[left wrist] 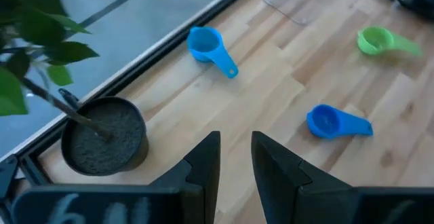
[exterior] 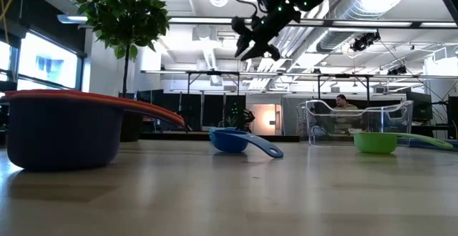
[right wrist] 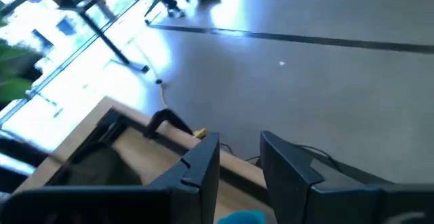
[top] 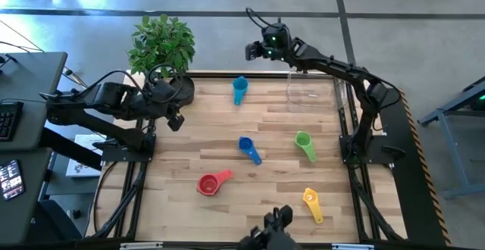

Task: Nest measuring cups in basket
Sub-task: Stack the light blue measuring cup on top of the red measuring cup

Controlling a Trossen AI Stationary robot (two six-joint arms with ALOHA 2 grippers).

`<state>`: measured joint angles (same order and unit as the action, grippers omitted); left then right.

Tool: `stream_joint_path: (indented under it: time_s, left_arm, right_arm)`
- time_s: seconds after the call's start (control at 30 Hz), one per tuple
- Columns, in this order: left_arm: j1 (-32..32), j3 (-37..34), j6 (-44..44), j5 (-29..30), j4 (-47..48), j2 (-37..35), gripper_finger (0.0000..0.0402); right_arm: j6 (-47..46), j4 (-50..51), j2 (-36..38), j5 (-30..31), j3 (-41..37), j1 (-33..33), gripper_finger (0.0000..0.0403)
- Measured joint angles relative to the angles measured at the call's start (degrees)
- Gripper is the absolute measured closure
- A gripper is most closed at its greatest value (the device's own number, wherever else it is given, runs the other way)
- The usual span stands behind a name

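Several measuring cups lie apart on the wooden table: teal near the far edge, blue in the middle, green to its right, red and yellow toward the near edge. A dark purple cup shows under the red one; no orange cup shows. The clear basket stands at the far right and holds nothing. My right gripper is open and hangs high over the far edge, above and beyond the teal cup. My left gripper is open at the table's left side, beside the plant pot, touching nothing.
A black plant pot with a leafy plant stands at the far left corner, close to my left gripper. Open wood lies between the cups. A camera mount sits at the near edge. A person sits in the room behind.
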<state>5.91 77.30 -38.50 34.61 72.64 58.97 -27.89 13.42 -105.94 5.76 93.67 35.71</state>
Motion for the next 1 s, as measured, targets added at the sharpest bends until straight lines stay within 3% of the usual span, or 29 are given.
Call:
stream_joint_path:
  time_s: [0.67,1.0]
  left_arm:
    - [0.00,0.00,-4.29,2.03,-0.02,0.01,0.0328]
    - [0.00,0.02,-4.42,1.82,-0.02,0.01,0.0328]
  right_arm:
    - [-7.68,3.21,-11.68,-5.93,0.00,-2.70,0.0304]
    - [-8.16,7.72,-15.23,-5.18,0.00,-5.11,0.0304]
